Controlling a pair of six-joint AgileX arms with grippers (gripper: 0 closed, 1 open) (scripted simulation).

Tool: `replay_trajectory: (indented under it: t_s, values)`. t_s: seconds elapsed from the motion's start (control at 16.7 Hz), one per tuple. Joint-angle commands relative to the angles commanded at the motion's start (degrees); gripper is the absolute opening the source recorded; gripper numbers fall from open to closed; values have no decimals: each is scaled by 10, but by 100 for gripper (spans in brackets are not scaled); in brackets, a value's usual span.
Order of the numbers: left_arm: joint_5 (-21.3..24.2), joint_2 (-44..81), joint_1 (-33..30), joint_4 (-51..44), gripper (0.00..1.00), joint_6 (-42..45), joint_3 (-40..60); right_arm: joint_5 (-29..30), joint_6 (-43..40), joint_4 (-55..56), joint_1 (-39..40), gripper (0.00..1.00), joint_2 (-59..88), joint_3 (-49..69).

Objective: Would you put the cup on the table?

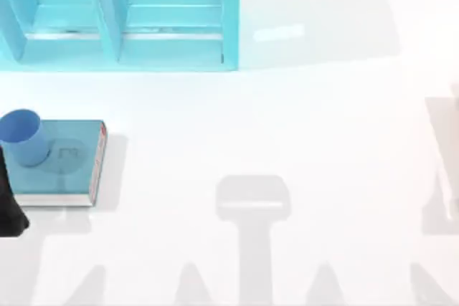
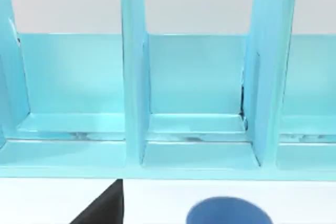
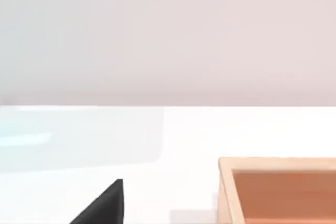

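Observation:
The cup (image 1: 23, 137), a small blue tumbler, stands upright on the left part of the teal book (image 1: 68, 166), which lies flat on the white table (image 1: 287, 127) at its left side. My left gripper (image 1: 10, 209) is a dark shape at the left edge, just in front of the book and a little short of the cup. In the left wrist view the cup's round rim (image 2: 228, 212) shows close below the camera, beside one black finger (image 2: 102, 209). My right arm is parked off to the right; one black finger (image 3: 102, 208) shows in its wrist view.
A light-blue shelf cabinet (image 1: 122, 16) with upright dividers stands at the back left, behind the book. In the right wrist view an open wooden box (image 3: 226, 187) sits on the table near the right gripper. White table surface stretches across the middle and right.

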State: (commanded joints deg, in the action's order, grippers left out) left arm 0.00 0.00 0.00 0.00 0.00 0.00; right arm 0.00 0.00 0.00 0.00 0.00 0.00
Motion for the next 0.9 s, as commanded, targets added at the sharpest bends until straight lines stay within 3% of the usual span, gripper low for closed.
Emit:
replay_trajectory:
  t_s: [0.24,0.42,0.9]
  values:
    - [1,18,-2,-16,100,-3,17,0,0,0,0,100,0,0]
    - [4,90,-8,-79,100,-12,88,0,0,0,0,100,0,0]
    - [-3,507,-33,-395,100,-26,473,0,0,0,0,100,0,0]
